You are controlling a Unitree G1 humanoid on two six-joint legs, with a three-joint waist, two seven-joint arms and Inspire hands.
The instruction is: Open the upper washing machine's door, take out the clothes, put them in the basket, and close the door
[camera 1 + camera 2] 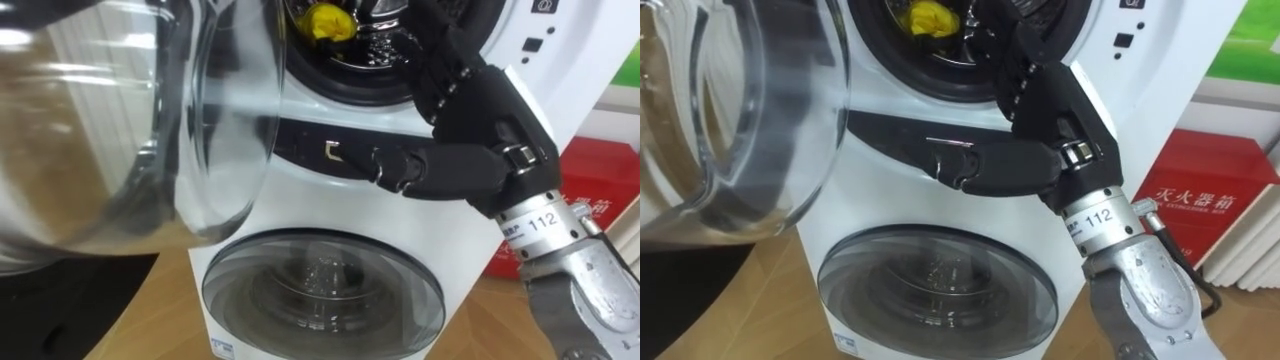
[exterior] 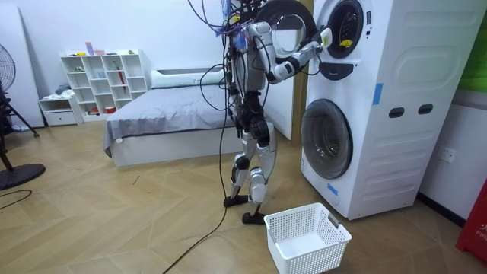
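- Yellow cloth (image 1: 325, 22) sits bunched at the front of the upper drum (image 1: 372, 45), just inside the dark door seal. It is not held.
- Right hand (image 1: 490, 120) is at the drum mouth. Its fingers (image 1: 445, 60) stretch up over the seal's lower rim and grip nothing. The thumb (image 1: 400, 165) sticks out sideways across the dark handle recess below the opening.
- Cloth lies to the left of the fingers, near them but apart, so a straight push in likely misses it or shoves it deeper.
- Snag risk: the thumb is wide of the opening and could catch on the seal or recess edge as the hand goes in.
- Upper door glass (image 1: 150, 130) hangs open close on the left, and an arm swing that way could knock it.
- Pinching only a fold of the cloth may let it slip on the way out and fall to the floor in front of the lower door (image 1: 320, 290).
- White laundry basket (image 2: 308, 236) stands on the floor low beside the washing machine (image 2: 380, 106), well apart from the hand. The carry-down is long, so a drop outside the basket is plausible.
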